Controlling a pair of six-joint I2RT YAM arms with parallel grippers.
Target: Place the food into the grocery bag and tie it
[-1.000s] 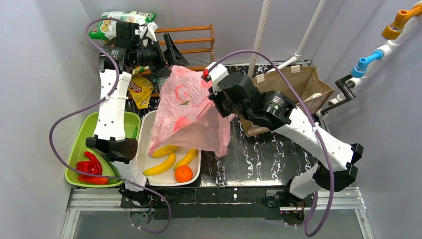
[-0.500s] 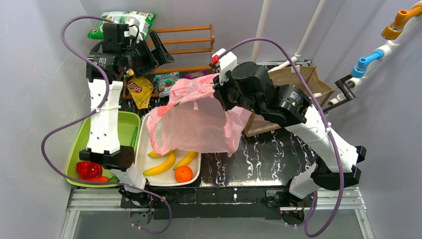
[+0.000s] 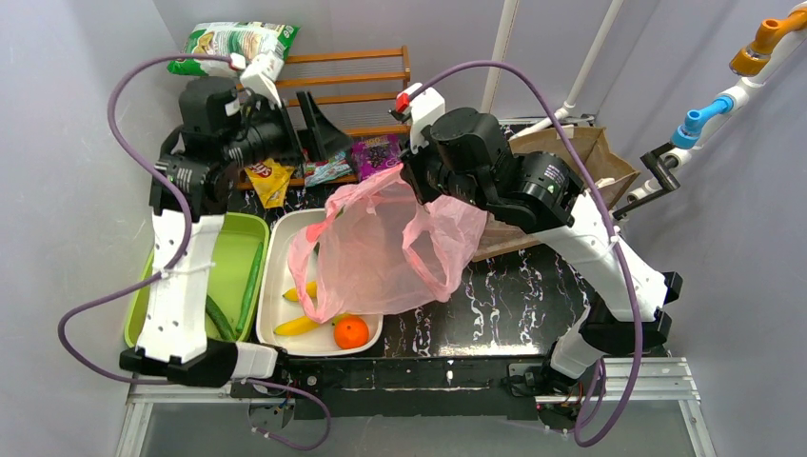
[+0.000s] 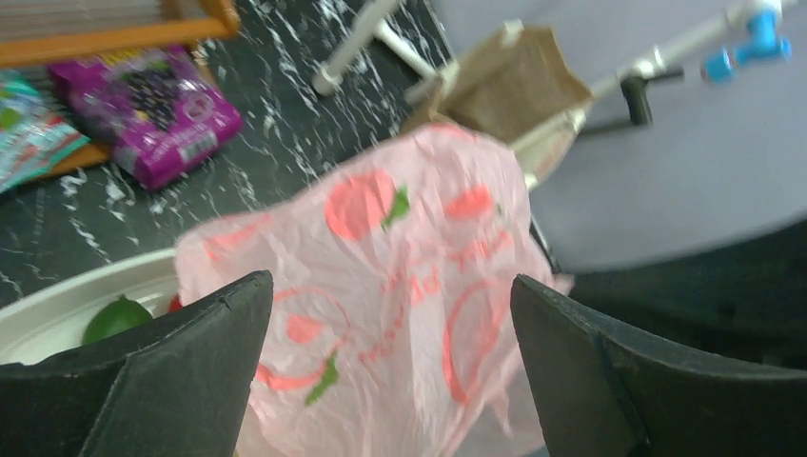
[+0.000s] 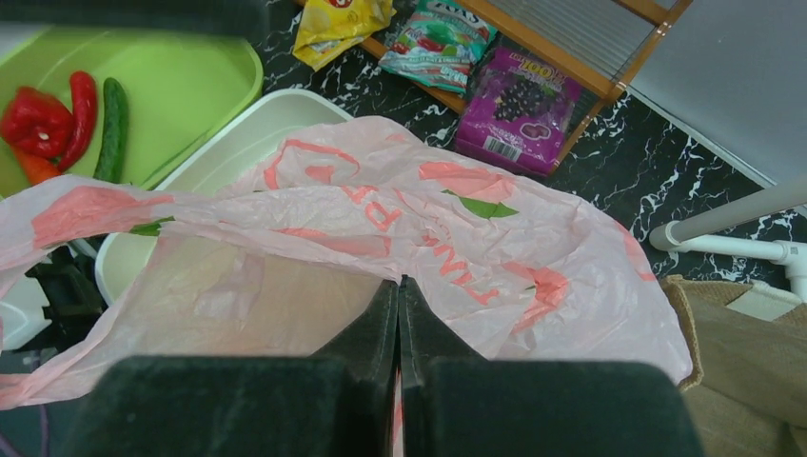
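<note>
The pink grocery bag (image 3: 381, 252) hangs from my right gripper (image 3: 411, 183), which is shut on its upper edge; the pinch shows in the right wrist view (image 5: 400, 283). The bag droops over the white tray (image 3: 276, 249), its mouth slack toward the left. An orange (image 3: 351, 331) and a yellow banana (image 3: 297, 326) lie in the tray's near end; another banana (image 3: 305, 290) is partly covered by the bag. My left gripper (image 3: 324, 129) is open and empty, up behind the bag. In its wrist view the bag (image 4: 400, 276) lies beyond the spread fingertips (image 4: 238, 314).
A green tray (image 3: 228, 252) with cucumbers (image 3: 249, 286) sits left of the white tray; red peppers (image 5: 38, 119) lie in it. A brown paper bag (image 3: 571, 157) stands back right. Snack packets (image 3: 376, 152) and a wooden rack (image 3: 352, 76) are at the back.
The left gripper has risen a little, still open and off the bag. The bag still hangs from the right gripper alone and has sagged over the tray.
</note>
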